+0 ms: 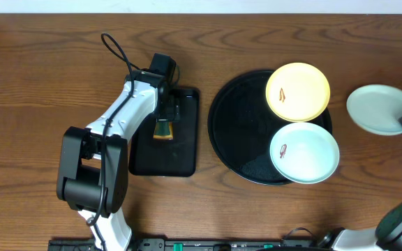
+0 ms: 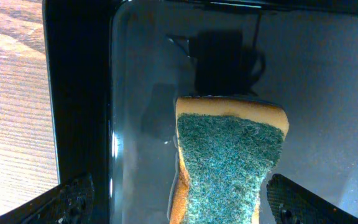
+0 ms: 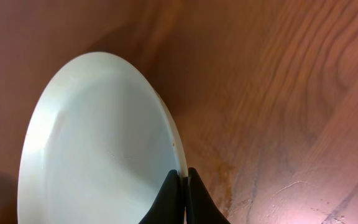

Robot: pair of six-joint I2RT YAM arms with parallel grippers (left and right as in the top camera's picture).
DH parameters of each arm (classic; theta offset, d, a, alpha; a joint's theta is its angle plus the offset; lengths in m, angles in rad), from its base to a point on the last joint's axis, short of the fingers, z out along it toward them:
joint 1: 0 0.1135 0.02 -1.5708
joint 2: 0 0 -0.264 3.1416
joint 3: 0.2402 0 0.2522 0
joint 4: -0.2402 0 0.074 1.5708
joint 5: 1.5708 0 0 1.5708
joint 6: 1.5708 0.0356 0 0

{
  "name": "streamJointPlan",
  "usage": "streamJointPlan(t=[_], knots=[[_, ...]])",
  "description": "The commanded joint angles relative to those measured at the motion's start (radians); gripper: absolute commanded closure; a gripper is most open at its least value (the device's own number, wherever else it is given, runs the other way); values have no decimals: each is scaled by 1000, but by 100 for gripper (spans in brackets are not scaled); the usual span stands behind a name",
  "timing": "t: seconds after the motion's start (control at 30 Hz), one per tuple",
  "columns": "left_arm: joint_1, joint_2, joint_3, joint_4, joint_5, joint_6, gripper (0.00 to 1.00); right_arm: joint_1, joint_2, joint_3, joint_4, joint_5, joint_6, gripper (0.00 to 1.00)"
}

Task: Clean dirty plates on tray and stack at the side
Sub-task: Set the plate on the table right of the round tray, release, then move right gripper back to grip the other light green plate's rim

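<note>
While pinching only the thin rim of the pale plate (image 3: 98, 143) in the clamped right gripper (image 3: 182, 183), risks a pivot or slip. Rests or hovers, cannot tell which, over the wood just right of the round black tray (image 1: 222, 111), apart from it. Could clatter if released tilted. Hangs the left gripper (image 2: 182, 202) spread wide around the sponge (image 2: 229, 155) in the rectangular tray (image 1: 142, 160), grasping nothing; may shove the sponge askew if closed off-centre. Could also tip the smeared mint plate (image 1: 304, 152), overhanging the tray rim beside the yellow plate (image 1: 298, 91).
</note>
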State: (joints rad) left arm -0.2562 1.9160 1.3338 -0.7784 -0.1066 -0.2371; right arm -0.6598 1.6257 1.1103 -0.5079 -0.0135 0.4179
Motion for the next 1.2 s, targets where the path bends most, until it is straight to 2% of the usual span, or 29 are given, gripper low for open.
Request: streamJointPlan(t=[0.0, 0.07, 0.17, 0.33, 0.5, 0.63, 0.77, 0.9, 1.03, 1.17], knots=[[3, -19, 9, -3, 2, -5, 10, 0, 73, -11, -2, 24, 15, 99], [3, -19, 9, -3, 2, -5, 10, 0, 98, -11, -5, 22, 13, 95], [3, -19, 9, -3, 2, -5, 10, 0, 106, -11, -5, -30, -48, 74], [3, -19, 9, -3, 2, -5, 10, 9, 48, 27, -66, -119, -79, 62], [3, -19, 9, -3, 2, -5, 10, 102, -76, 87, -225, -116, -90, 61], [3, -19, 9, -3, 2, -5, 10, 238, -158, 86, -357, -119, -87, 65], [3, -19, 9, -3, 2, -5, 10, 377, -167, 79, -498, -72, -28, 71], [3, -19, 9, -3, 2, -5, 10, 463, -167, 33, -563, 11, 34, 78], [3, -19, 9, -3, 2, -5, 10, 490, -167, -34, -573, 95, 69, 78], [3, -19, 9, -3, 2, -5, 10, 481, -167, -83, -581, 100, 76, 76]])
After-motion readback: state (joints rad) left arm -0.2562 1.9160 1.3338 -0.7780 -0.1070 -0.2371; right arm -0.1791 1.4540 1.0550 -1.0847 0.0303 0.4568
